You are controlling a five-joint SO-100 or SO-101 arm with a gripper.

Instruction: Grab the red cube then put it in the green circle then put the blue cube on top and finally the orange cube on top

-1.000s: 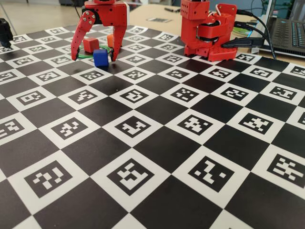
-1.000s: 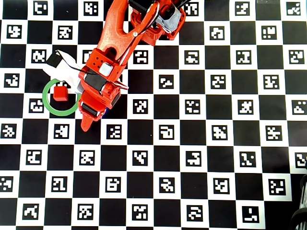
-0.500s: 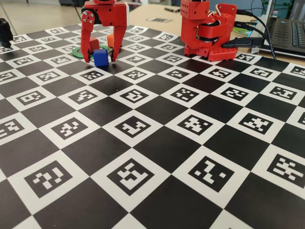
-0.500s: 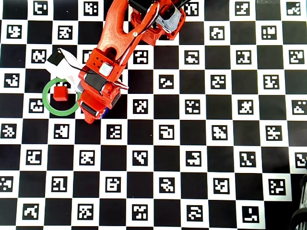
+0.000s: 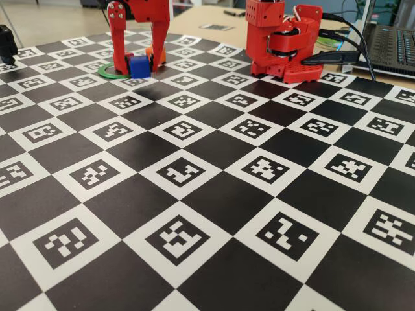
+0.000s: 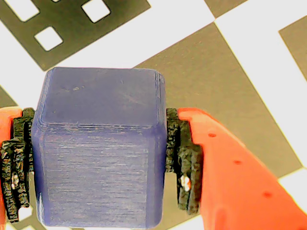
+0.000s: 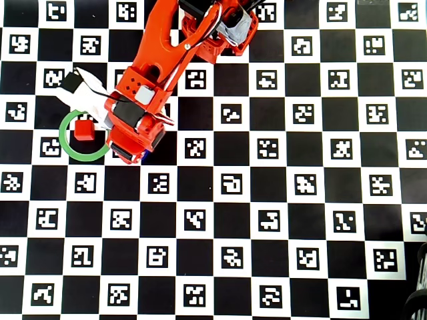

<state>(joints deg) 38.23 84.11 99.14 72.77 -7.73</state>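
My red gripper is shut on the blue cube at the far left of the board, just right of the green circle. In the wrist view the blue cube fills the space between the black pads, which press on both its sides. The red cube sits inside the green circle in the overhead view, left of the gripper. A bit of the orange cube shows behind the gripper's right finger in the fixed view. It is hidden under the arm in the overhead view.
The arm's red base stands at the back right of the checkered marker board. A laptop and cables lie beyond it. A black object stands at the far left edge.
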